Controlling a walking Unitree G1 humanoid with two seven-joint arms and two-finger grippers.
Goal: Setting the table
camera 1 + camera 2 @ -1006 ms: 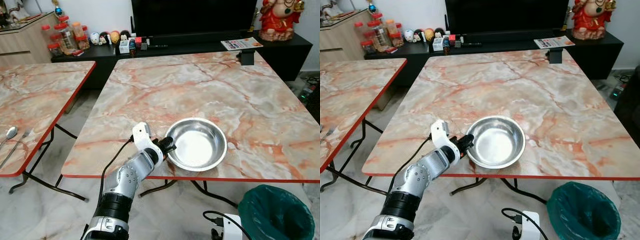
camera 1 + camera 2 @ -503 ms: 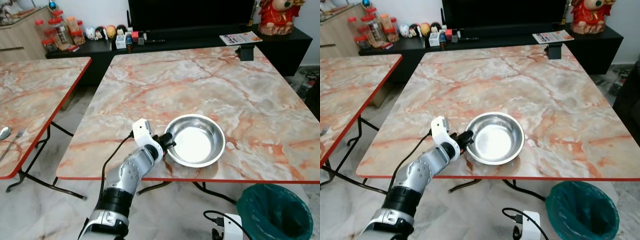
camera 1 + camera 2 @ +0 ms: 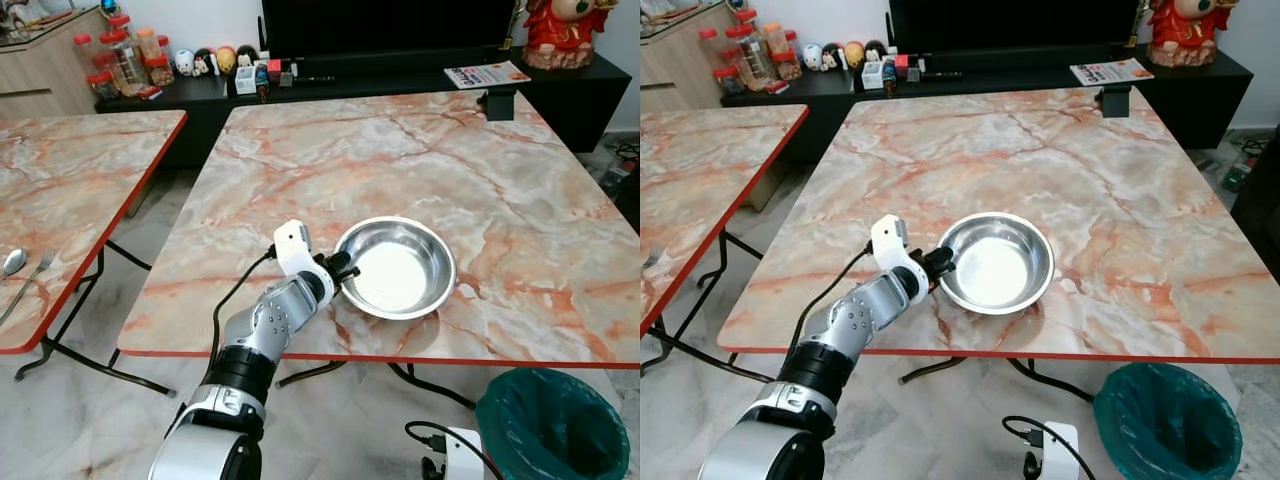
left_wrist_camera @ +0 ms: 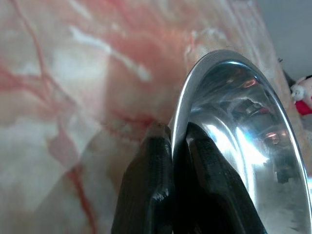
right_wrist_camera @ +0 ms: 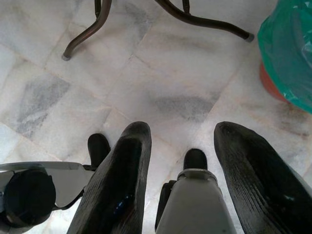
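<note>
Bowl (image 3: 396, 267) upright, rim in left pincer (image 3: 343, 271)

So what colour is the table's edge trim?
Red, around the marble-patterned table; clearest in the left eye view.

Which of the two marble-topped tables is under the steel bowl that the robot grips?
The nearer, central table: the steel bowl is held a little above it, near its front edge, its rim pinched by the left gripper. The other table, on the robot's left, carries a spoon and fork.
</note>
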